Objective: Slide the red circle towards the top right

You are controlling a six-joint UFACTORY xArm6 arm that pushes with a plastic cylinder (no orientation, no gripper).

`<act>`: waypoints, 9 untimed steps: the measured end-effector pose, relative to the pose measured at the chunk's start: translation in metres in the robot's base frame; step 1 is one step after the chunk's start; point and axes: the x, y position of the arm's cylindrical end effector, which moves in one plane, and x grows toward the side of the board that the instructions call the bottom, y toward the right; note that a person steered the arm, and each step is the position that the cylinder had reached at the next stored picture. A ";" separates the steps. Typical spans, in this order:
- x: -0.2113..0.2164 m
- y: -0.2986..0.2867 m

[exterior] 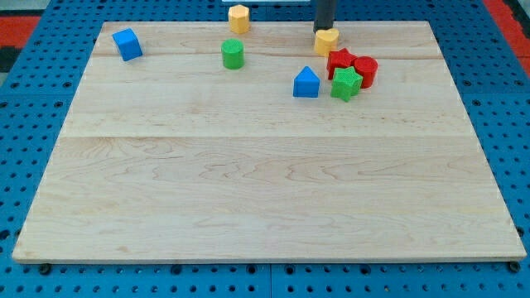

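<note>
Wooden board (265, 182) fills most of the view, pale planks, sitting on a blue pegboard surface (25, 165) that shows on all sides. Dark rod (325, 12) comes down from the view's top edge, right of centre; my tip (325, 30) ends right at the top of a yellow block (327, 40), looks touching or just behind it, cannot tell which. No jaws on this rod, so nothing is grasped, tip is only against or beside that yellow block.

Cluster near the view's top right: red circle (366, 70), a short cylinder, sits at the right end of the cluster, touching the green star (345, 84) on its lower left and a second red block (339, 60), star-like shape, on its upper left. Red circle is below and right of my tip, apart from it. Blue block (306, 83), house-like with a peaked top, stands just left of the green star.

Green cylinder (233, 55) left of centre near the top. Second yellow block (238, 18), hexagon-ish, above it at the board's top edge. Blue cube (127, 44) at the top left corner, well apart from the rest.
</note>
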 end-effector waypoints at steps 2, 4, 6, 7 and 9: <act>0.049 -0.018; -0.010 0.064; 0.076 0.146; 0.130 0.129; 0.100 0.078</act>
